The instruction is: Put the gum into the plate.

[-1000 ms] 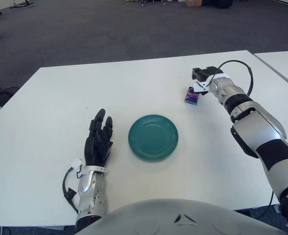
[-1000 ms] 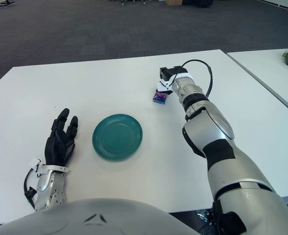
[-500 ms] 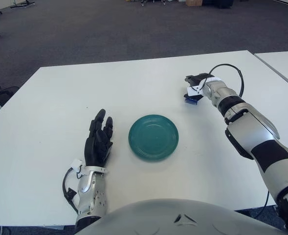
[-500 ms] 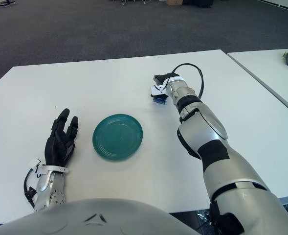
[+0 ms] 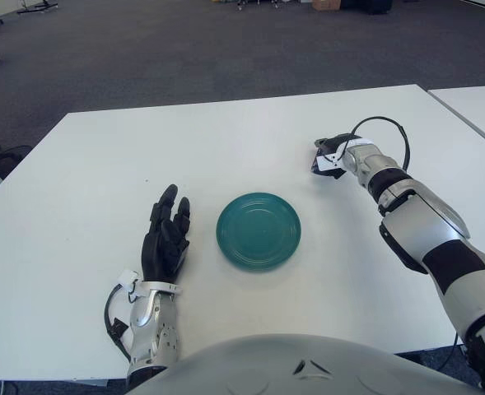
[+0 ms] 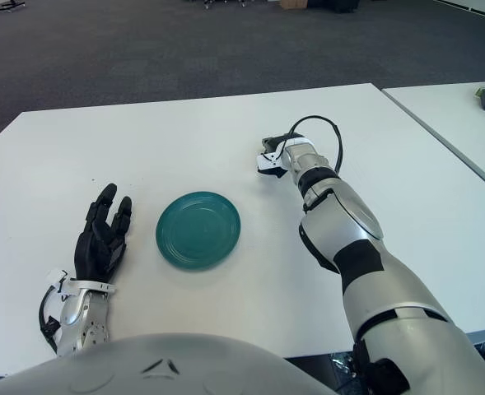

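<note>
Gum (image 5: 319,164) is a small dark pack on the white tabletop (image 5: 86,181), up and to the right of the green plate (image 5: 258,230) and apart from it, mostly hidden under the right hand (image 5: 331,154). The right hand sits over the pack with its fingers curled down around it, but I cannot tell if they really grip it. The left hand (image 5: 165,237) shows to the left of the plate with its black fingers straight and loose, holding nothing.

The gum (image 5: 319,165) was almost wholly covered by the right hand (image 5: 331,155). Whether its fingers were closed on it could not be told.
</note>
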`<action>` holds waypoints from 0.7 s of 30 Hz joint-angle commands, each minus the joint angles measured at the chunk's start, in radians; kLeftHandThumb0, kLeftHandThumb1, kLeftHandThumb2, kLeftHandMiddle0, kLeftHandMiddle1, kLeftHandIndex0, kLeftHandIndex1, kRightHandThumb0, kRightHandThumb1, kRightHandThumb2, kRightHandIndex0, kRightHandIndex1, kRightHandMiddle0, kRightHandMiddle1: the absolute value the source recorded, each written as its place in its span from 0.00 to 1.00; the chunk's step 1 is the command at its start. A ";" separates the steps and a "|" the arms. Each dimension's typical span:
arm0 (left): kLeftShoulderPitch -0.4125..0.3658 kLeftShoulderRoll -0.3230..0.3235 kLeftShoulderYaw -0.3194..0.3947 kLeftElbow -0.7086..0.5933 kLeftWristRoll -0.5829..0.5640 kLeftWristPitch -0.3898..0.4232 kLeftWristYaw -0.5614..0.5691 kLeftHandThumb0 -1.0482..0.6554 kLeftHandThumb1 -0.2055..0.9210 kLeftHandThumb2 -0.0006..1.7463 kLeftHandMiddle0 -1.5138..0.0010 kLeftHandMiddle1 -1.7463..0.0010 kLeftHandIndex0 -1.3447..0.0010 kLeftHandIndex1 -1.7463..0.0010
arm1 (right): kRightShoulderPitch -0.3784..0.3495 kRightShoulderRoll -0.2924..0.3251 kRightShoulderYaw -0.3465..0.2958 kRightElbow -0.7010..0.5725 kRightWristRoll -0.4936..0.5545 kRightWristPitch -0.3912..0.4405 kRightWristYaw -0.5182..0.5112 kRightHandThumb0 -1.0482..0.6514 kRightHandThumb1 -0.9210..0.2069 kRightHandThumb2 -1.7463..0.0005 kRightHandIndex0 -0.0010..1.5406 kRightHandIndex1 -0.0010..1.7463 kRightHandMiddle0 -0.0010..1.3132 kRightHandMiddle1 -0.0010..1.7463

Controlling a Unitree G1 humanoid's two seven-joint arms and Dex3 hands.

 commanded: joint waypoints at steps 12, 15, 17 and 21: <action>0.061 -0.041 -0.004 0.044 -0.027 0.023 -0.006 0.04 1.00 0.47 0.89 1.00 1.00 0.70 | 0.080 0.001 0.005 0.013 -0.003 0.007 -0.008 0.00 0.00 0.46 0.00 0.00 0.00 0.00; 0.061 -0.040 -0.001 0.044 -0.036 0.025 -0.010 0.04 1.00 0.47 0.88 1.00 1.00 0.69 | 0.094 0.000 0.006 0.015 -0.004 0.011 -0.014 0.00 0.00 0.46 0.00 0.00 0.00 0.00; 0.061 -0.038 0.000 0.046 -0.040 0.022 -0.016 0.03 1.00 0.47 0.89 1.00 1.00 0.69 | 0.099 0.002 0.005 0.016 -0.004 0.015 -0.016 0.00 0.00 0.46 0.00 0.00 0.00 0.00; 0.062 -0.034 -0.001 0.050 -0.038 0.013 -0.023 0.03 1.00 0.47 0.89 1.00 1.00 0.70 | 0.111 0.003 0.004 0.017 -0.002 0.020 -0.023 0.00 0.00 0.47 0.00 0.00 0.00 0.00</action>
